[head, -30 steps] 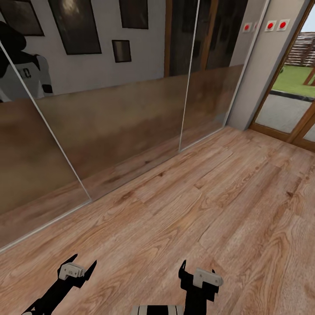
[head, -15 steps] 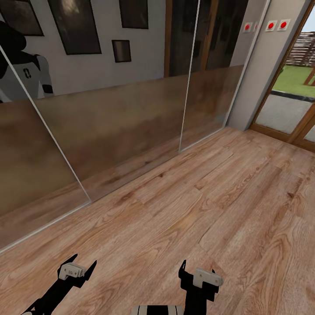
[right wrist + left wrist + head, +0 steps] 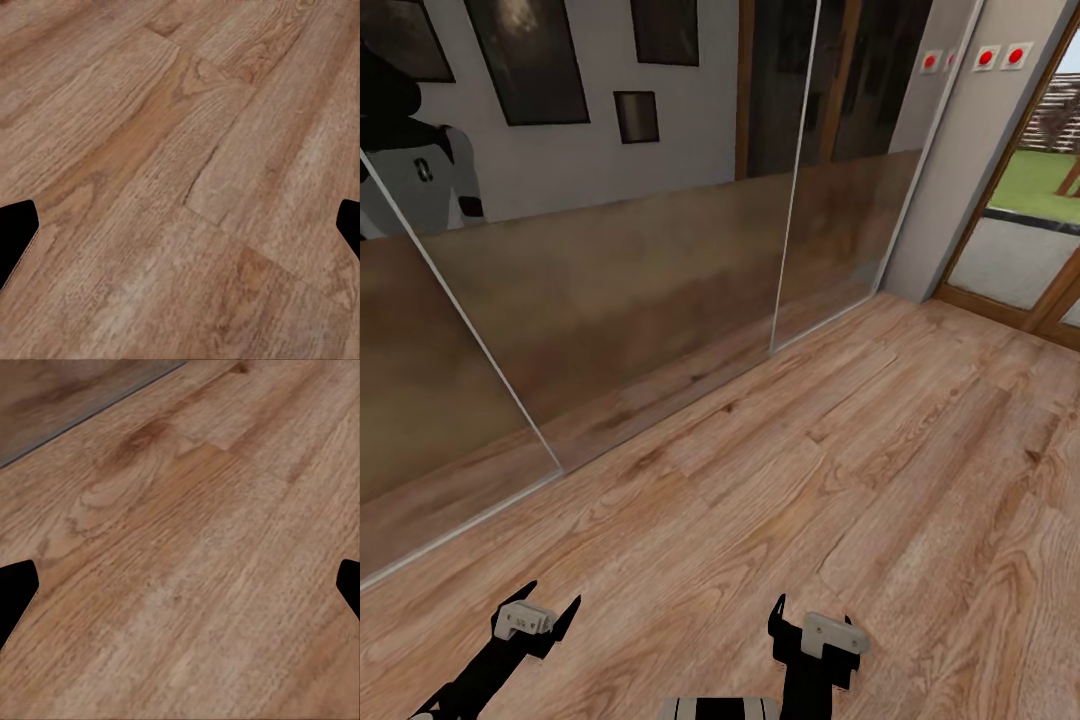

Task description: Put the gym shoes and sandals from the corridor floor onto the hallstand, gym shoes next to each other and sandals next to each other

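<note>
I am carrying my left hand [image 3: 538, 610] and right hand [image 3: 810, 625] low over the corridor floor [image 3: 840, 480], fingers spread wide, gripping nothing. Beyond both hands I am seeing bare planks, then the mirrored sliding doors [image 3: 610, 290]. I am judging no placement as begun; all four items are remaining. Against the earlier frame, the whole view is shifting slightly: the camera is turning.

Even soft light, slightly blurry renders
</note>
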